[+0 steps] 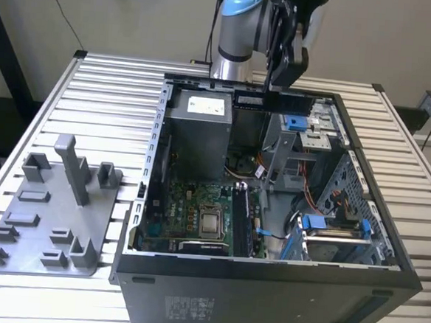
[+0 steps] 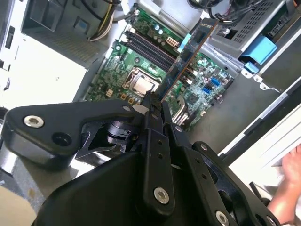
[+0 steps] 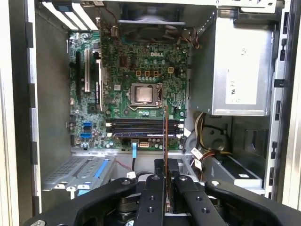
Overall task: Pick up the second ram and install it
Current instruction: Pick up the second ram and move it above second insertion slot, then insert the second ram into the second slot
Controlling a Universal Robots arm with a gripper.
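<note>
The ram (image 1: 273, 100) hangs level in the air over the open case (image 1: 265, 298), its long edge horizontal, up at the height of the case's far rim and well above the board (image 1: 190, 211); the gripper (image 1: 279, 90) comes down on it from above, and the fingers are closed tight on the strip, pinching its two flat faces.

In the second wrist view the ram (image 2: 186, 54) runs out from the gripper (image 2: 153, 104) as a dark strip with dark chips along it; the fingers (image 2: 157, 141) meet on it with no gap showing. In the first wrist view the ram (image 3: 165, 132) is seen edge-on, a thin line rising from the gripper (image 3: 165, 162) and crossing the dark slots (image 3: 141, 127) at a right angle; whether any slot is filled I cannot tell.

Below it lies the green board (image 3: 141, 70) with the socket (image 3: 143, 94) near its middle, the slots just beside the socket; the grey power supply (image 3: 240, 70) sits at one side of the case.

In the exterior view the slots (image 1: 245, 219) lie toward the near wall, the power supply (image 1: 199, 131) toward the far wall, and blue brackets (image 1: 329, 225) at the exterior view's right.

Beside the case, at the exterior view's left, a grey tray (image 1: 17, 251) with upright posts (image 1: 74, 170) rests on the slatted table (image 1: 109, 95).

A hand (image 2: 287, 193) shows at the edge of the second wrist view, outside the case.
</note>
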